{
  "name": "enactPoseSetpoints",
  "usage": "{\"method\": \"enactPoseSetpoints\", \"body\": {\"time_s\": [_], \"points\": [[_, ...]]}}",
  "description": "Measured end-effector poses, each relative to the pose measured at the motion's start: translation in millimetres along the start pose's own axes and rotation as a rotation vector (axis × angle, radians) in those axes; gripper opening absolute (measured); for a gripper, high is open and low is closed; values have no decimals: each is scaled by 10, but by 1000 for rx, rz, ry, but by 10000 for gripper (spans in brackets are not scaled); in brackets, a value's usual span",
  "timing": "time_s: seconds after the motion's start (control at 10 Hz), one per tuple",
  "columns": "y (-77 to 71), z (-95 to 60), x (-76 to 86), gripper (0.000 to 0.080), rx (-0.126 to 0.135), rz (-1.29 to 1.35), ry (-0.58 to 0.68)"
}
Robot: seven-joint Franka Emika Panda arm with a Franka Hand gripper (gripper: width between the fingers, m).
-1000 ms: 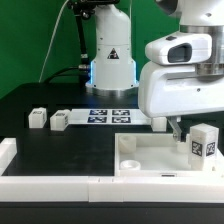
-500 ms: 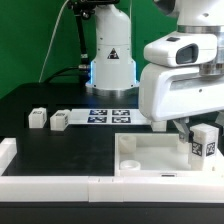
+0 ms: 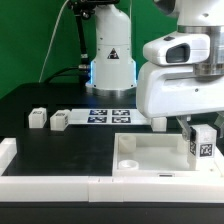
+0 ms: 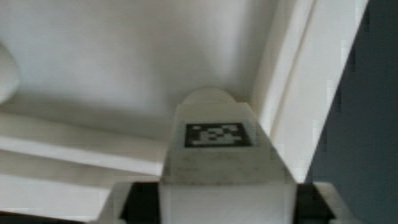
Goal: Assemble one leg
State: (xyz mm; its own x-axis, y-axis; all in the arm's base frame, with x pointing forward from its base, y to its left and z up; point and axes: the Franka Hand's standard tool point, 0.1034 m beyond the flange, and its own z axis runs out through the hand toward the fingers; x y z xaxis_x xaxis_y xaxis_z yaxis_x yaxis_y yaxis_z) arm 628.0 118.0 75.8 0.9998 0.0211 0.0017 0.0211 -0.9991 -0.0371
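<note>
My gripper (image 3: 202, 130) is shut on a white leg (image 3: 205, 141) with a black-and-white tag on its face, holding it upright over the near right corner of the white tabletop (image 3: 150, 157). In the wrist view the leg (image 4: 221, 140) fills the space between my two dark fingers (image 4: 139, 203), its rounded tip pointing at the tabletop's inner corner next to the raised rim (image 4: 290, 70). A round corner socket (image 3: 125, 145) shows at the tabletop's far left corner. Two more legs (image 3: 38, 118) (image 3: 59, 119) lie on the black table at the exterior view's left.
The marker board (image 3: 110, 115) lies behind the tabletop near the robot base (image 3: 111, 62). White L-shaped border walls (image 3: 60, 185) run along the front edge and left corner of the table. Another small white part (image 3: 158, 124) sits behind the tabletop, under my arm.
My gripper has closed on the leg.
</note>
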Motion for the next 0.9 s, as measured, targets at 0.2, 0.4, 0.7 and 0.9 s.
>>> {"method": "enactPoseSetpoints", "body": {"time_s": [0.2,0.4,0.7,0.9], "points": [[14,-2,4,291,15,240,-2],[71,-1,6,291,8,401,-2],[174,-10,5,297,-17,648,7],[273,-20,1,301,-44,773,16]]}}
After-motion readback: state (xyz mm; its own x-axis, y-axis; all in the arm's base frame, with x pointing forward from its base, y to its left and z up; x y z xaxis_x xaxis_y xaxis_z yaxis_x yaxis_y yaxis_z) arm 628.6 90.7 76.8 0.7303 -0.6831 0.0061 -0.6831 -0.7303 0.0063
